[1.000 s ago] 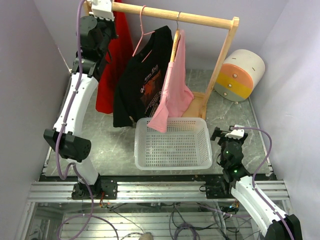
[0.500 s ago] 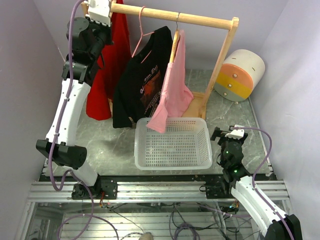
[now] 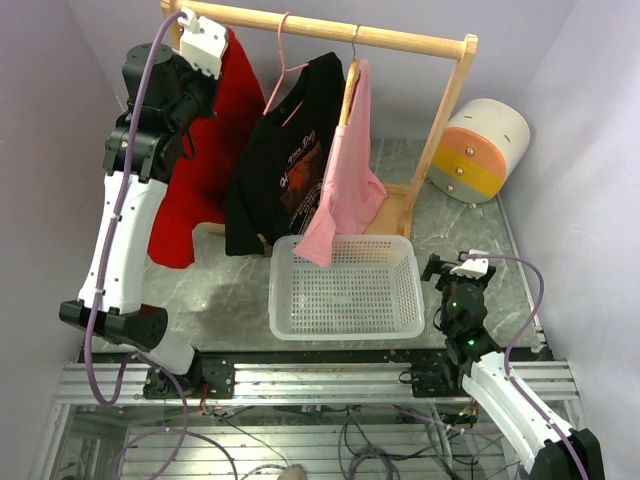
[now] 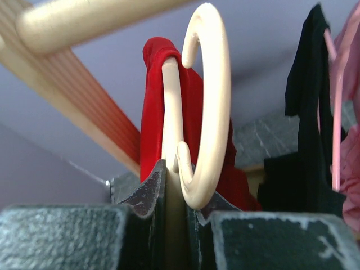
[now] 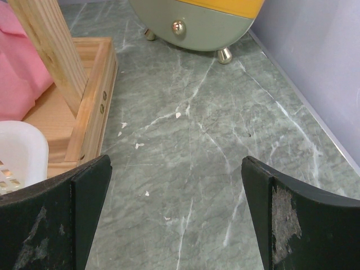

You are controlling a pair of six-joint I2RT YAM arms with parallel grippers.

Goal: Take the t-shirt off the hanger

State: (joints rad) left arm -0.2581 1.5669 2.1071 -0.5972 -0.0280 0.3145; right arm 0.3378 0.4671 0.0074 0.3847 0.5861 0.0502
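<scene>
A red t-shirt [image 3: 195, 170] hangs on a cream hanger [image 4: 211, 112] at the left end of the wooden rail [image 3: 330, 30]. My left gripper [image 3: 212, 45] is shut on the hanger's neck, just under its hook. In the left wrist view [image 4: 177, 169] the hook stands beside the rail [image 4: 84, 22], not around it, with red cloth [image 4: 152, 112] draped behind. My right gripper [image 3: 450, 268] rests low at the right of the table, jaws wide open over bare marble [image 5: 177, 185].
A black t-shirt [image 3: 280, 170] and a pink top [image 3: 350, 180] hang on the same rail. A white basket [image 3: 345, 330] sits below them. The rail's wooden post and base [image 5: 56, 84] stand left of my right gripper. A round drawer unit [image 3: 480, 150] is at the back right.
My left arm has swung left and towards the near side with the hanger. The red t-shirt has moved left and now hangs lower, away from the black one. The right arm is unmoved.
</scene>
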